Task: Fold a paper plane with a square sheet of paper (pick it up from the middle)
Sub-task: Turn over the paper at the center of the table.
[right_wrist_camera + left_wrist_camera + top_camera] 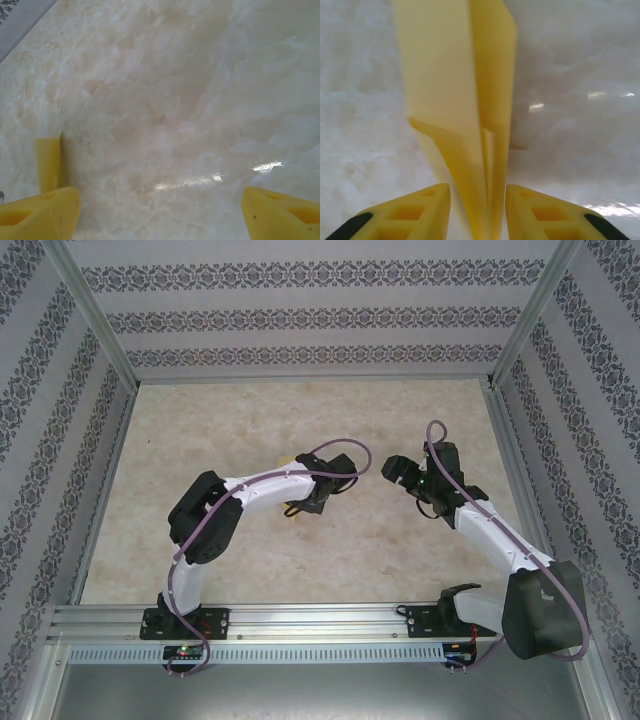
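The square sheet of paper now stands folded as a narrow yellow paper plane (465,90) with lengthwise creases. It runs between the fingers of my left gripper (478,187) and away over the table. The jaws are parted, with a gap on the left side and the paper close against the right finger (540,215). From above, the left gripper (318,502) is at mid-table, with a bit of yellow paper (293,516) under it. My right gripper (395,472) stands wide open to the right of it. Its fingers (160,192) hold nothing, and a yellow paper end (47,162) shows at the left.
The beige mottled tabletop (300,420) stretches free behind and beside both arms. Patterned walls and metal posts (95,330) close it in on three sides. An aluminium rail (320,625) with the arm bases runs along the near edge.
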